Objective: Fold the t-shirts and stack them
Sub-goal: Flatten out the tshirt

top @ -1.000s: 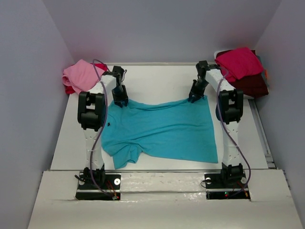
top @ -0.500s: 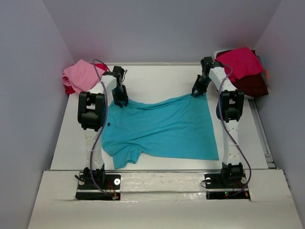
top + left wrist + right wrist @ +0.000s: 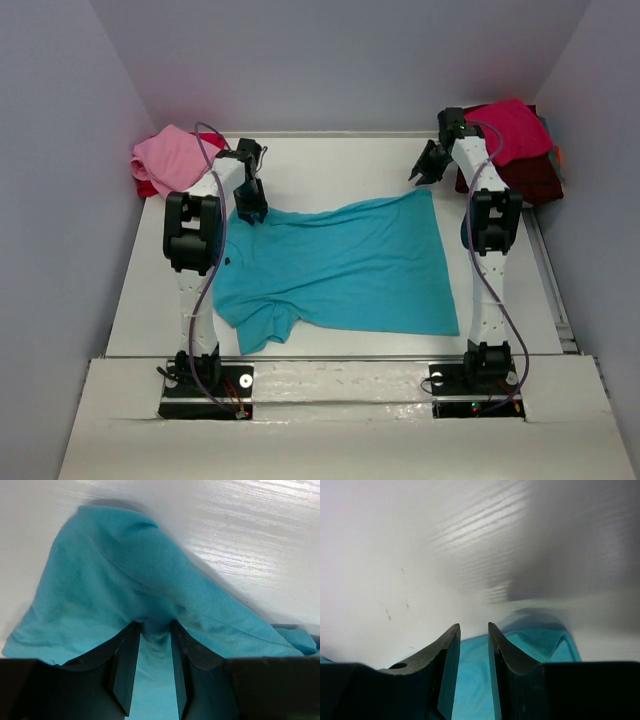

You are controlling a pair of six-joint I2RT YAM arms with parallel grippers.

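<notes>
The left gripper (image 3: 153, 626) pinches a bunched corner of the turquoise short-sleeved cloth t-shirt (image 3: 340, 265), a grip clear only in its wrist view. Overhead, the shirt lies spread mostly to the right of those jaws. The right gripper (image 3: 473, 626) stands narrowly parted and empty, with the shirt's edge just short of its fingertips.

no writing can be read anywhere; a small dark mark (image 3: 228, 262) on the turquoise t-shirt (image 3: 340, 265) is too small to make out.

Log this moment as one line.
left gripper: shut on turquoise t-shirt, far corner | right gripper: open, empty, clear of it | fold: not started
</notes>
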